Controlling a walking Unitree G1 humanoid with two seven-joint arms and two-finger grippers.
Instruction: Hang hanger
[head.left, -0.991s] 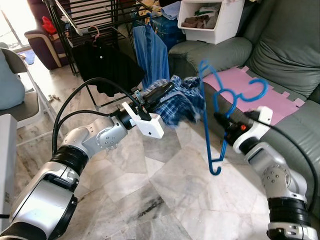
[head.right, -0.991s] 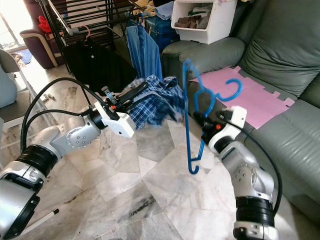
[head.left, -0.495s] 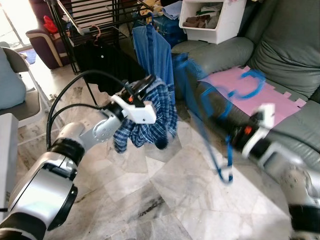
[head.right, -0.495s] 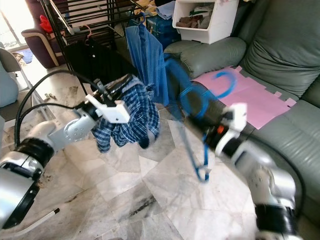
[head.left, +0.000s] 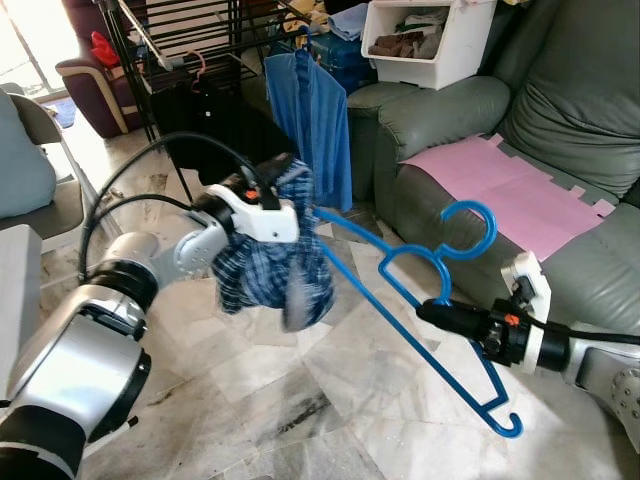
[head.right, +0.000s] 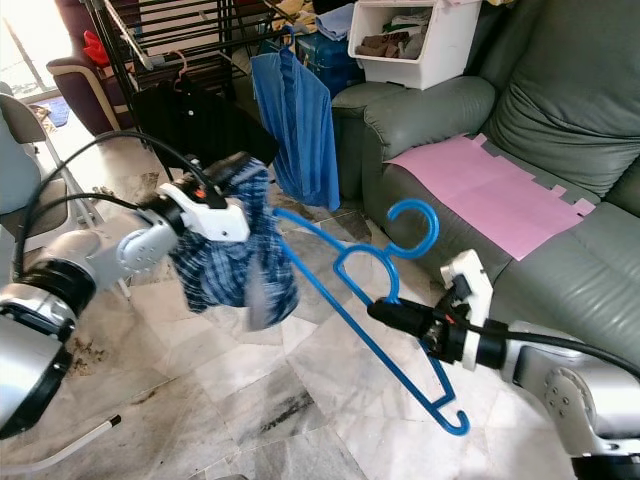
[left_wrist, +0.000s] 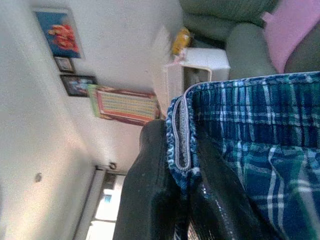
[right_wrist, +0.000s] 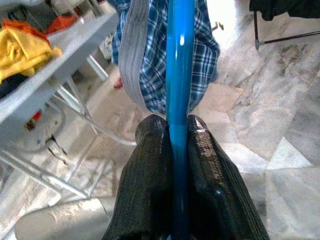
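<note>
Marble floor (head.left: 330, 390), grey sofa (head.left: 560, 130) ahead-right with a pink mat (head.left: 510, 185) on the seat, black drying rack (head.left: 190, 50) at the back with a blue shirt (head.left: 312, 125) and a dark garment hung on it.

Right gripper (head.left: 432, 307): both fingers pressed onto the bar of the blue hanger (head.left: 400, 290), pinching it. Wrist view confirms the bar sits squarely between the fingers (right_wrist: 150, 170). Hanger is thin plastic, tilted. Its hook rises just above the right claw; one long arm runs away from that claw toward the cloth, the other drops past the claw to a small end hook near the floor.

Left gripper (head.left: 285, 195): closed on the waistband of the plaid garment (head.left: 270, 265), blue/white check. Elastic hem is clamped between the fingers (left_wrist: 150, 190) and the rest hangs bunched below that claw. Hanger's far tip sits right at the cloth, just under the left claw; can't tell whether it is inside the opening or only against the fabric.

Risks, my read:
- Tip snags a fold rather than entering the waistband, since the cloth is bunched with no clear opening.
- Long lever on a thin bar: any push from the cloth could rotate the hanger in the pinch.
- Left grip is only on the hem edge, so pulling against the hanger could strip it out.
- Low end hook could catch the floor if the right arm drops.
</note>
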